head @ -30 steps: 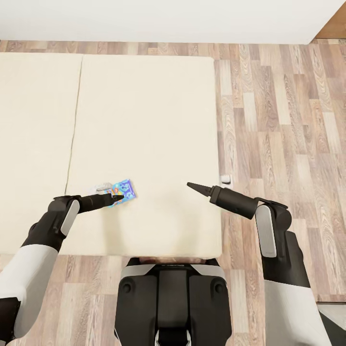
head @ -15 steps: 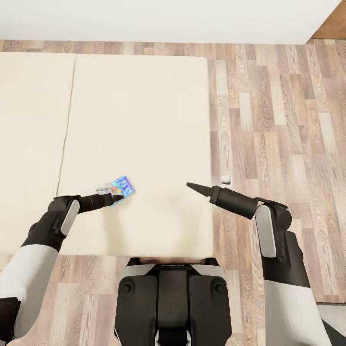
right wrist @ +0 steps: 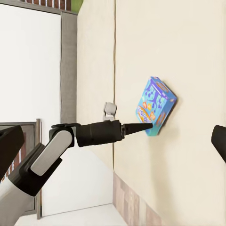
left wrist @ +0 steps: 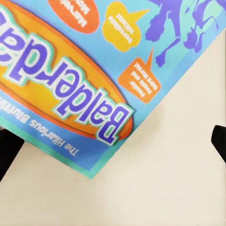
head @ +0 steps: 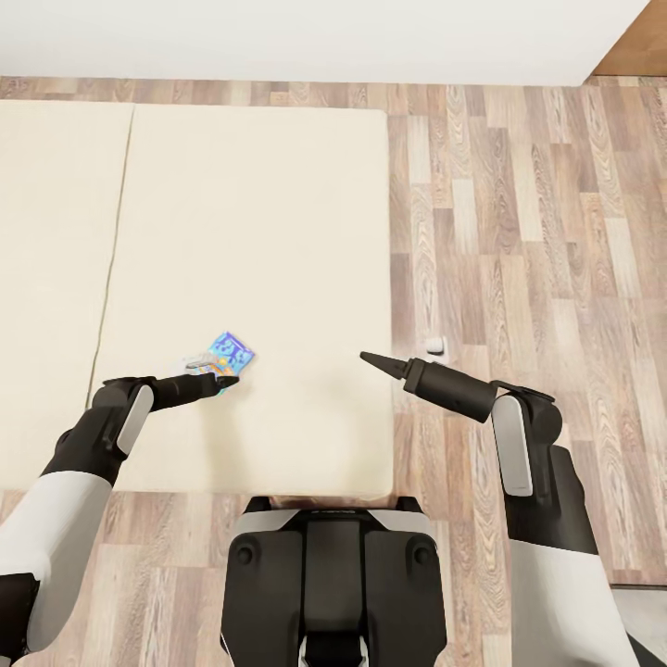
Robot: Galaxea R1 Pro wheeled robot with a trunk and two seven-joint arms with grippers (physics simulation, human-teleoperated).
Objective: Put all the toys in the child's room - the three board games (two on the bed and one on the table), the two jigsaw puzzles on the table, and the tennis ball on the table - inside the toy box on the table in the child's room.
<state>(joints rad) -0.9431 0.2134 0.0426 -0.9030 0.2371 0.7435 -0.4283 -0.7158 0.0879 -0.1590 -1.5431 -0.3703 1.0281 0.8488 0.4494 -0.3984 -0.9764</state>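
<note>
One of the board games, a blue box [head: 231,349] with a yellow and orange "Balderdash" print [left wrist: 70,80], lies on the cream bed [head: 278,222] near its front edge. From the right wrist view the box [right wrist: 155,106] seems to lie flat. My left gripper [head: 222,380] is open, and its tips reach the box's near corner [right wrist: 143,126]. Both black fingertips [left wrist: 219,141] stand wide apart. My right gripper [head: 369,357] is open and hovers over the bed's right side with nothing in it. The toy box, table, jigsaw puzzles and tennis ball are out of view.
A small pale grey thing [head: 196,361] beside the box [right wrist: 109,110] is part of my left gripper. Another small white object [head: 434,346] seen against the wood-plank floor [head: 537,232] right of the bed is part of my right gripper. A white wall [head: 278,37] runs behind the bed.
The whole view has slid right, so the bed sits further left in the picture. The blue box now looks narrower and a little farther from me, with the left gripper's tips at its near corner.
</note>
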